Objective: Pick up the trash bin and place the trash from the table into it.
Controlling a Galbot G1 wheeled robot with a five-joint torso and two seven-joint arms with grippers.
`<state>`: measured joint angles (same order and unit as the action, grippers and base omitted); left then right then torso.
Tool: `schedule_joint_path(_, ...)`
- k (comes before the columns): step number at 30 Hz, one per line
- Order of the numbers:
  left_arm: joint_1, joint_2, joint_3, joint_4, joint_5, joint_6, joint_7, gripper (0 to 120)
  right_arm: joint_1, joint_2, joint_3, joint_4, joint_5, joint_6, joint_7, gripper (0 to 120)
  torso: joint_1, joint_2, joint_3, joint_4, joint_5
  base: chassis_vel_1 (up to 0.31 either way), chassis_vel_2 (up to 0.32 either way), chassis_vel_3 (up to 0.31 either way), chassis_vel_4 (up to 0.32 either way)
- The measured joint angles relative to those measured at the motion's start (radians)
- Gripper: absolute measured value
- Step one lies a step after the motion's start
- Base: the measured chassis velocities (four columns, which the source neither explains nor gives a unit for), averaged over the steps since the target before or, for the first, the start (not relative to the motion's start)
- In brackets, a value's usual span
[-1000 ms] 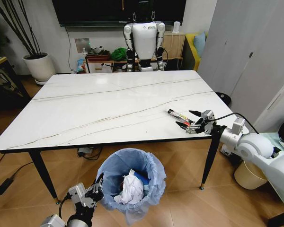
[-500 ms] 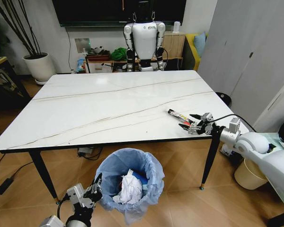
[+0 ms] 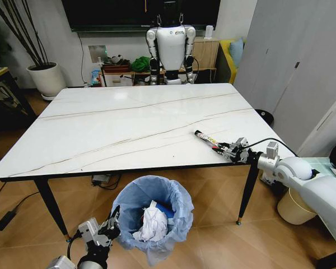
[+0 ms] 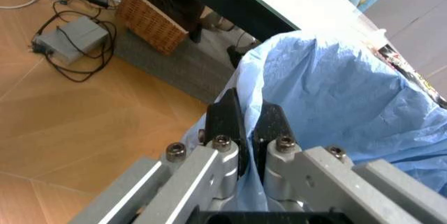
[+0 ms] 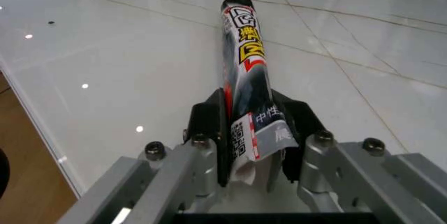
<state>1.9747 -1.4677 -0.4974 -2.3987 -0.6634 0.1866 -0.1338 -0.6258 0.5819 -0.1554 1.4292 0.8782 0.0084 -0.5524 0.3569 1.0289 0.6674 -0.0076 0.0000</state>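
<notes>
- Right gripper (image 3: 223, 149) sits at the marble table's (image 3: 129, 126) 4 o'clock corner, its black fingers (image 5: 206, 124) now clamped on the near end of the long dark wrapper (image 5: 246, 75); a second ago they stood spread around it.
- Wrapper's far end has swung slightly toward 10 o'clock and lies on the tabletop.
- Left gripper (image 4: 243, 130) keeps pinching the blue bag rim of the trash bin (image 3: 152, 216), which is held up off the floor in front of the table's 6 o'clock edge, crumpled paper (image 3: 153, 223) inside.

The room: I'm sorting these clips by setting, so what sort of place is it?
Probably a living room used as a robot lab: a big wall screen, a potted plant, a marble-look table, and a humanoid robot parked behind it.
</notes>
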Motion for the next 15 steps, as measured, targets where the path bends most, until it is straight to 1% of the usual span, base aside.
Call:
schedule_joint_path(2, 0.000, 0.000, 0.000, 0.000, 0.000, 0.000, 0.000, 0, 0.000, 0.000, 0.000, 0.000, 0.000, 0.000, -0.001, 26, 0.000, 0.000, 0.000, 0.0000, 0.0000, 0.000, 0.000, 0.000, 0.000)
schedule_joint_path(3, -0.001, 0.000, 0.000, 0.000, 0.000, 0.000, 0.000, 0, 0.001, 0.000, 0.000, -0.002, 0.000, 0.001, -0.004, 8, 0.000, 0.000, 0.000, 0.0000, 0.0000, 0.000, 0.000, 0.000, 0.000)
schedule_joint_path(4, -0.001, 0.000, 0.000, 0.000, 0.000, 0.000, 0.000, 0, 0.001, 0.000, 0.000, -0.002, 0.000, 0.001, -0.004, 8, 0.000, 0.000, 0.000, 0.0000, 0.0000, 0.000, 0.000, 0.000, 0.000)
schedule_joint_path(6, -0.003, 0.000, 0.000, 0.001, 0.000, 0.000, 0.000, 0, 0.001, -0.001, 0.000, -0.004, 0.000, 0.005, -0.010, 0, 0.000, 0.000, 0.000, 0.0000, 0.0000, 0.000, 0.000, 0.000, 0.000)
schedule_joint_path(12, -0.003, 0.002, 0.003, 0.004, -0.001, 0.000, 0.000, 0, -0.003, -0.008, 0.007, 0.001, 0.005, 0.016, -0.028, 0, 0.000, 0.000, 0.000, 0.0000, 0.0001, 0.000, 0.000, 0.000, 0.000)
schedule_joint_path(15, -0.002, 0.012, 0.007, 0.001, -0.006, 0.000, -0.003, 0, -0.016, -0.030, 0.042, 0.037, 0.031, 0.039, -0.062, 0, 0.000, 0.000, 0.000, 0.0000, 0.0001, 0.000, 0.000, 0.000, 0.000)
